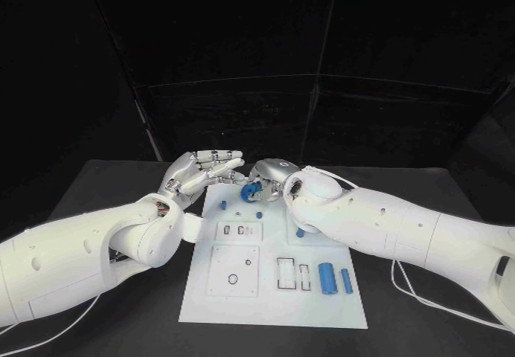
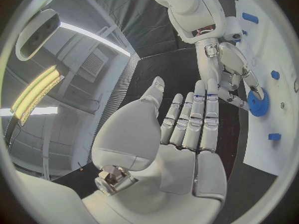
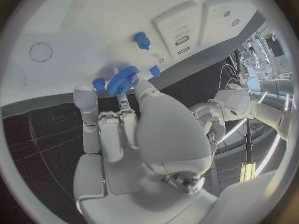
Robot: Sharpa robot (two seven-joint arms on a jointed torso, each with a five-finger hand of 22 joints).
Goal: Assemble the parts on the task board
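The blue gear (image 1: 249,193) is pinched in my right hand (image 1: 274,181), above the far end of the task board (image 1: 274,305), and the right wrist view shows it at an angle between the fingertips (image 3: 138,82), teeth all round the rim. I judge it a small, light, rigid plastic piece: it should not bend or crush under a firm pinch, but the toothed rim gives the pads little flat surface, so it could twist or tip in the grasp if I push it sideways. My hold lies across the rim, which looks right to me, since that leaves the bore free to go down over a post; I cannot tell from these views how square the gear sits to the board. Just beside it, small blue pegs (image 3: 142,40) stand up from the board, and I take one of them to be the seat, though which one I cannot say. My left hand (image 1: 201,172) hovers near, over the board's far left corner, holding nothing, fingers straight and side by side with the palm turned toward the gear. Nearer to me on the board lie two blue cylinders (image 1: 327,277) beside rectangular slots (image 1: 286,274), well apart from the gear, and a square plate with an oval opening (image 1: 233,279).
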